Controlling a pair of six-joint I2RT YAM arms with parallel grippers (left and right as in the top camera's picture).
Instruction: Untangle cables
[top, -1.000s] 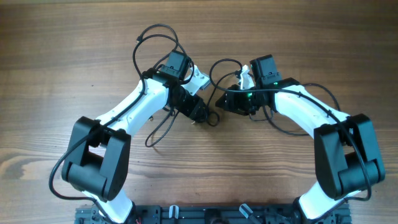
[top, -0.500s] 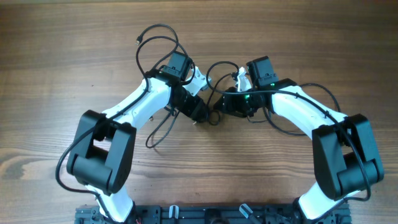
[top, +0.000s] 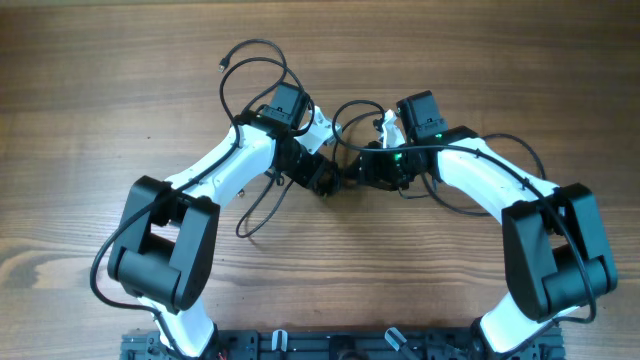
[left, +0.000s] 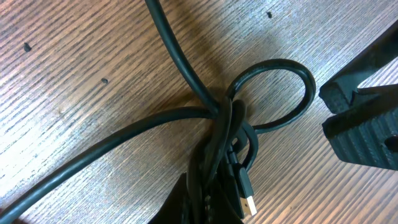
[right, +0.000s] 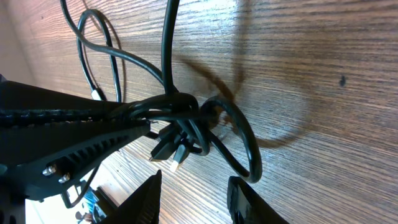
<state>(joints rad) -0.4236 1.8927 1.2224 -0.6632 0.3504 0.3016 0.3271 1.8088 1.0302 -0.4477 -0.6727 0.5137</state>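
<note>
The cables (top: 345, 172) are bunched in a knot near the middle of the wooden table (top: 100, 100), a little toward its far edge. From the knot one loop (top: 250, 62) curls out toward the far edge, and another strand (top: 258, 210) trails toward the near edge, under the left arm. Up close, several cords cross and wrap over each other (left: 222, 134). A USB plug (left: 247, 203) with a metal tip sticks out of the bundle. The left gripper (right: 148, 127) is at the bunched cables, jaws together. The right gripper (right: 194, 182) sits just beside the knot, its jaws apart with bare wood showing between them. A cable loop (right: 249, 155) passes close by one of its fingers.
</note>
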